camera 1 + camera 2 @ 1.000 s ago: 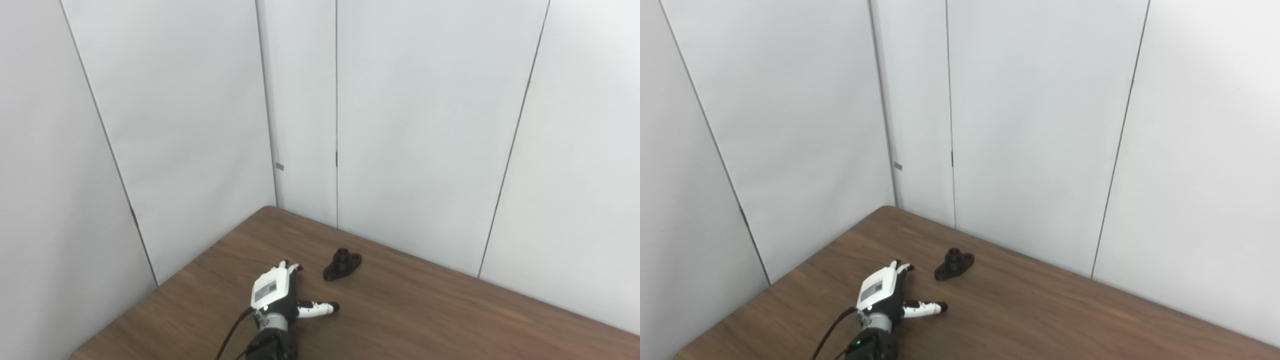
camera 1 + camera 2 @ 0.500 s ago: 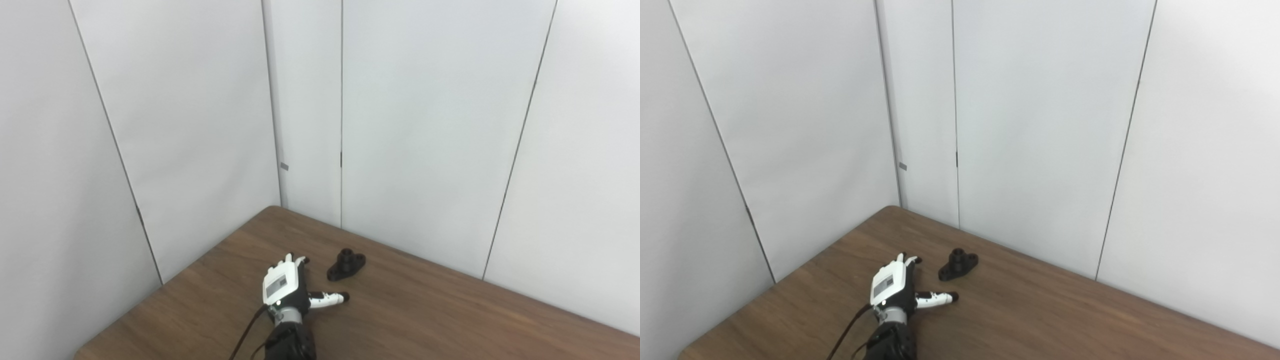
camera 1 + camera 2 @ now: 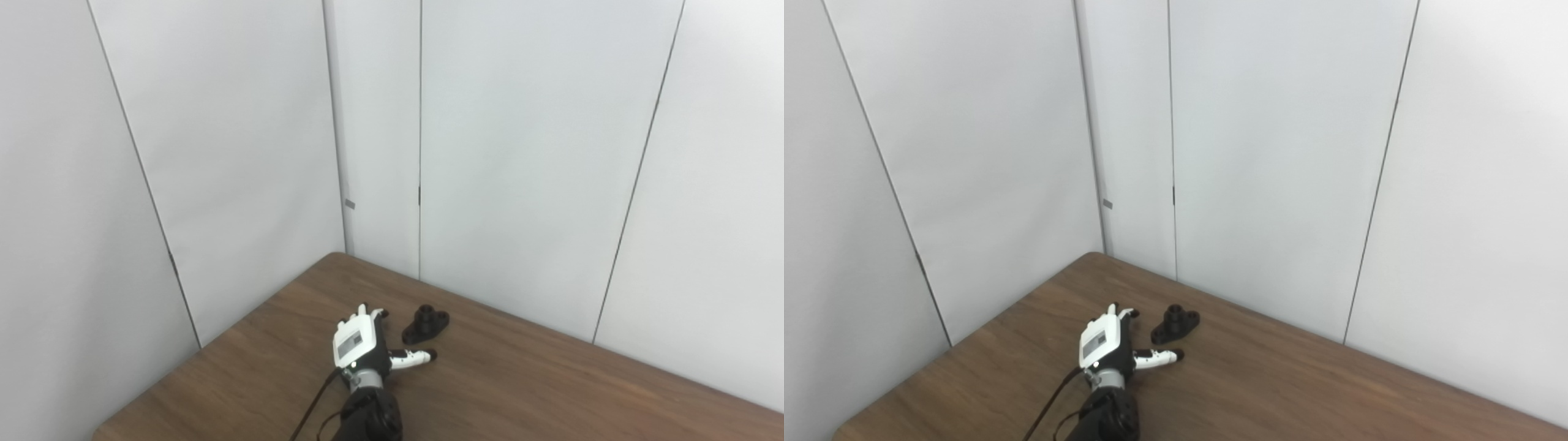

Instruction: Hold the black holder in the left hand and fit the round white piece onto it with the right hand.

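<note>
The black holder [image 3: 425,324] lies on the brown table [image 3: 551,392], a small flanged piece with a round boss on top. My left hand [image 3: 361,343] hovers just left of it, back plate up, fingers spread forward and thumb stretched out to the right below the holder. The hand is open and holds nothing; a small gap separates it from the holder [image 3: 1175,325]. The same hand [image 3: 1108,343] shows in the right eye view. No round white piece is in view. My right hand is out of both pictures.
White wall panels [image 3: 520,153] close in the table along its back and left edges, meeting at a corner behind the holder. The table's left edge [image 3: 202,349] runs well to the left of my left arm.
My left hand has moved forward and to the right, closing on the holder, with fingers still spread. The camera has shifted slightly too. The holder has stayed in place.
</note>
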Motion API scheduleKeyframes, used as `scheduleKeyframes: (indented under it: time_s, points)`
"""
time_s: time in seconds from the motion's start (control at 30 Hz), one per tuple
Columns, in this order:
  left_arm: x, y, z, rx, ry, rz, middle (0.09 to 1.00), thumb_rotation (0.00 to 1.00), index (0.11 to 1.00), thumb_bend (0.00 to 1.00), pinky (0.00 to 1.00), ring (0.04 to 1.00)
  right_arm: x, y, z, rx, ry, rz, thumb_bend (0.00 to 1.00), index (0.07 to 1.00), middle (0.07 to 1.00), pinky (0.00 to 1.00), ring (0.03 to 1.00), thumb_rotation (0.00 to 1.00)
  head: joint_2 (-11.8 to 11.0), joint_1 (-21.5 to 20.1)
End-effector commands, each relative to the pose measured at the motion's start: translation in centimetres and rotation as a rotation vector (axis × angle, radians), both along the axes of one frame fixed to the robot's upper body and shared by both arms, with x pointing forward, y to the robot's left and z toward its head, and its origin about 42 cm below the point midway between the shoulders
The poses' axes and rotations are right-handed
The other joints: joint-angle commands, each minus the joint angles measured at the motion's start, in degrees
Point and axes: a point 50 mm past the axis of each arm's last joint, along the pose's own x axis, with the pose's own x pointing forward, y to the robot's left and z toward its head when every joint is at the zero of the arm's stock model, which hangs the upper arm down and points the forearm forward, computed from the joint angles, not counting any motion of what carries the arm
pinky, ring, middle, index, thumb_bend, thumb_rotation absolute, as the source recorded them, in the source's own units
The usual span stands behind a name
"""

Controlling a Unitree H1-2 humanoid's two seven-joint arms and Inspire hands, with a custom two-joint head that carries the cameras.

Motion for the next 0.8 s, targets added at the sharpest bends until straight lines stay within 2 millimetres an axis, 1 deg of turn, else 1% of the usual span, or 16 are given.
scheduleKeyframes:
  time_s: [0.0,0.13,0.2,0.3,0.37,0.5,0.53,0.63,0.67,0.7,0.77]
  points:
    - [1.1,-0.7,0.3,-0.031,-0.012,-0.036,0.997,0.33,0.829,1.0,1.0,0.976,-0.7,-0.7,0.6,-0.03,-0.012,-0.019,0.65,0.938,0.975,0.92,0.973,0.58,0.1,-0.1]
    - [1.6,-1.2,0.2,-0.024,-0.016,-0.051,0.99,0.34,0.823,1.0,1.0,0.965,-0.8,-0.8,0.6,-0.045,-0.009,-0.02,0.64,0.942,0.978,0.91,0.969,0.59,0.1,-0.4]
    - [1.8,-1.5,0.1,-0.03,-0.024,-0.06,0.989,0.33,0.82,1.0,1.0,0.958,-0.9,-0.7,0.6,-0.049,-0.007,-0.025,0.67,0.932,0.967,0.9,0.962,0.6,0.1,-0.6]
    - [2.0,-1.8,-0.2,-0.023,-0.034,-0.061,0.976,0.3,0.807,1.0,0.95,0.932,-1.0,-0.7,0.5,-0.043,-0.009,-0.027,0.7,0.93,0.967,0.91,0.965,0.61,0.1,-0.6]
    - [2.1,-2.0,-0.4,-0.02,-0.039,-0.061,0.968,0.28,0.798,1.0,0.94,0.921,-1.1,-0.8,0.4,-0.037,-0.013,-0.023,0.68,0.929,0.97,0.93,0.97,0.6,0.3,-0.8]
    - [2.2,-2.2,-0.6,-0.021,-0.034,-0.064,0.967,0.28,0.794,1.0,0.94,0.925,-1.2,-0.8,0.4,-0.035,-0.017,-0.017,0.63,0.936,0.982,0.95,0.984,0.58,0.4,-0.9]
    - [2.2,-2.2,-0.6,-0.022,-0.035,-0.066,0.964,0.28,0.789,1.0,0.93,0.921,-1.3,-0.8,0.4,-0.038,-0.016,-0.019,0.63,0.936,0.98,0.94,0.98,0.58,0.5,-1.0]
    - [2.3,-2.3,-0.8,-0.024,-0.038,-0.074,0.963,0.27,0.777,1.0,0.95,0.922,-1.3,-0.9,0.5,-0.046,-0.01,-0.023,0.68,0.932,0.976,0.93,0.973,0.6,0.5,-1.1]
    - [2.3,-2.3,-0.8,-0.02,-0.032,-0.076,0.959,0.27,0.771,1.0,0.94,0.918,-1.3,-0.9,0.4,-0.049,-0.01,-0.023,0.69,0.931,0.973,0.92,0.971,0.6,0.5,-1.1]
    - [2.4,-2.3,-0.9,-0.016,-0.024,-0.078,0.958,0.27,0.771,1.0,0.94,0.918,-1.3,-0.9,0.4,-0.05,-0.012,-0.021,0.69,0.931,0.972,0.92,0.971,0.6,0.6,-1.1]
    - [2.4,-2.3,-1.0,-0.013,-0.015,-0.082,0.956,0.26,0.753,0.99,0.96,0.923,-1.4,-0.9,0.3,-0.057,-0.015,-0.02,0.65,0.932,0.97,0.91,0.968,0.6,0.5,-1.1]
